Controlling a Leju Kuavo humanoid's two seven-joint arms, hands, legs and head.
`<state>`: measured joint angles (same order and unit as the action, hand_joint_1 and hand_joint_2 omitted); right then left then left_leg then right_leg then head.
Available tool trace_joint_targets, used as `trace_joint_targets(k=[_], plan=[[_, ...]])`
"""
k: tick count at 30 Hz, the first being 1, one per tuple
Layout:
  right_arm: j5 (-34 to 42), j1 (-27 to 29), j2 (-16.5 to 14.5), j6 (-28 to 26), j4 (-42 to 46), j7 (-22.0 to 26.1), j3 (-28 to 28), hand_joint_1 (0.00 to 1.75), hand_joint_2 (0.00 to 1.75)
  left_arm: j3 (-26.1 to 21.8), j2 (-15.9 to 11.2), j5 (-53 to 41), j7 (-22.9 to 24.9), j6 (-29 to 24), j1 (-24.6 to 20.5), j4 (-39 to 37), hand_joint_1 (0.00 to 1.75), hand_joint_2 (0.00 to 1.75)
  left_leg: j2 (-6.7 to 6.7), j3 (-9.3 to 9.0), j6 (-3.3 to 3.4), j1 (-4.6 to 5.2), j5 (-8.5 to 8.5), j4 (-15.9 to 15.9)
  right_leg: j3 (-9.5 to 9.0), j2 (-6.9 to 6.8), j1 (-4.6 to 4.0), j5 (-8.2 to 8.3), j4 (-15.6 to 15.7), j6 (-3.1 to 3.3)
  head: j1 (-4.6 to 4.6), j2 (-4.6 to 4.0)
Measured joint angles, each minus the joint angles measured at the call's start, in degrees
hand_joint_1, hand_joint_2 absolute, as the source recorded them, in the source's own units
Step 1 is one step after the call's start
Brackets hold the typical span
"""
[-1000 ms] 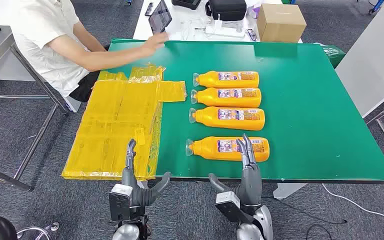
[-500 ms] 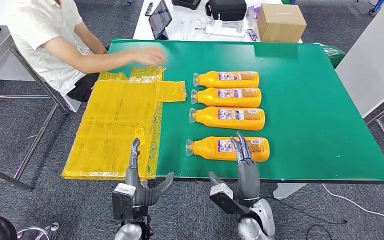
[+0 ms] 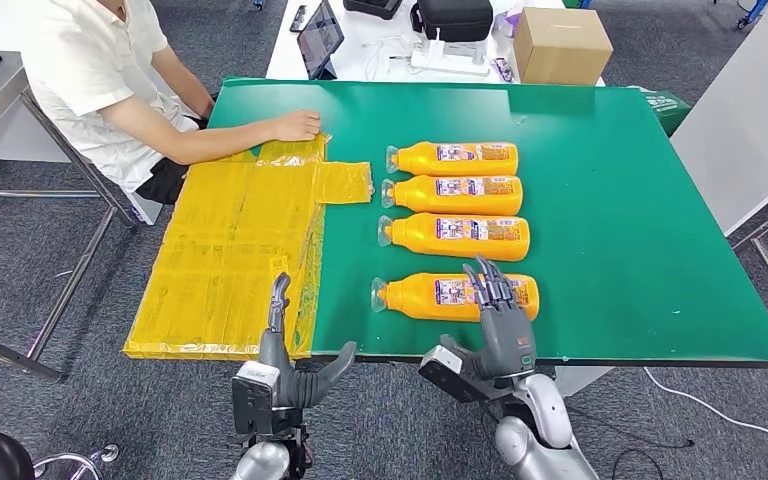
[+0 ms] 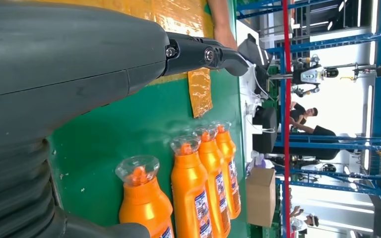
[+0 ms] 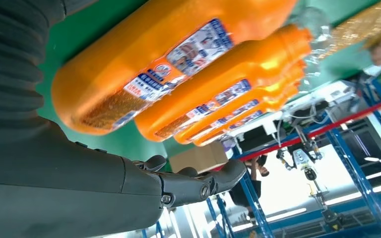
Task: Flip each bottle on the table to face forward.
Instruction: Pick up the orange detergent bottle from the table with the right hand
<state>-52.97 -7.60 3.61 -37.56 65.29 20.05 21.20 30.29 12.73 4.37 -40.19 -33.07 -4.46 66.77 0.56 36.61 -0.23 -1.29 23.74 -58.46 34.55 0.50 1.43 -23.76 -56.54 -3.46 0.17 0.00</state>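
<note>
Several orange bottles lie in a column on the green table (image 3: 640,250), clear caps pointing left and labels up. The nearest bottle (image 3: 420,296) lies apart from the three behind it, the closest of which is (image 3: 460,236). My right hand (image 3: 503,315) hovers open at the table's front edge, its spread fingers over that bottle's base end. In the right wrist view the nearest bottle (image 5: 168,54) is close, with a gap between it and my fingers (image 5: 198,186). My left hand (image 3: 285,350) is open at the front edge, fingers extended together. The left wrist view shows the bottles (image 4: 193,188) side by side.
A yellow plastic sheet (image 3: 230,250) covers the table's left part. A seated person rests a hand (image 3: 295,125) on its far end. Behind the table stand a cardboard box (image 3: 560,45), a tablet (image 3: 320,38) and a black bag (image 3: 455,18).
My right hand has shifted slightly right and spread its fingers over the nearest bottle. The person's hand has come down from the tablet onto the yellow sheet. My left hand drifted slightly right.
</note>
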Motion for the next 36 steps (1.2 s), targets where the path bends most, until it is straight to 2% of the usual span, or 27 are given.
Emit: trace_joint_targets(k=[15, 26, 31, 36], plan=[[-9.7, -3.3, 3.5, 0.8, -2.9, -6.4, 2.1, 0.0, 1.75, 0.0, 0.4, 0.1, 0.0, 0.0, -0.8, -1.2, 0.0, 1.75, 0.0, 0.01, 0.0, 0.0, 0.0, 0.0, 0.0, 0.0, 0.0, 0.0, 0.0, 0.0, 0.0, 0.0], [-17.3, -4.0, 5.8, 4.9, -3.0, -13.1, 4.3, 0.0, 1.75, 0.0, 0.7, 0.0, 0.0, -0.6, -0.8, -1.5, 0.0, 1.75, 0.01, 0.01, 0.0, 0.01, 0.0, 0.0, -0.01, 0.0, 0.0, 0.0, 0.0, 0.0, -0.01, 0.0], [-18.0, -4.6, 6.7, 6.4, -3.0, -14.1, 5.0, 0.0, 1.75, 0.0, 0.7, 0.0, 0.1, -0.7, -0.8, -1.5, 0.0, 1.75, 0.01, 0.01, 0.0, 0.01, 0.0, 0.0, -0.01, 0.0, 0.0, 0.0, 0.0, 0.0, -0.02, 0.0], [-17.9, -5.2, 7.7, 10.2, -2.9, -14.9, 6.1, 0.0, 1.75, -0.1, 0.7, -0.3, 0.4, -0.6, -0.8, -1.5, 0.0, 1.75, 0.02, 0.02, 0.0, 0.01, 0.0, 0.0, -0.01, -0.01, 0.0, 0.0, 0.0, 0.0, -0.01, 0.0]])
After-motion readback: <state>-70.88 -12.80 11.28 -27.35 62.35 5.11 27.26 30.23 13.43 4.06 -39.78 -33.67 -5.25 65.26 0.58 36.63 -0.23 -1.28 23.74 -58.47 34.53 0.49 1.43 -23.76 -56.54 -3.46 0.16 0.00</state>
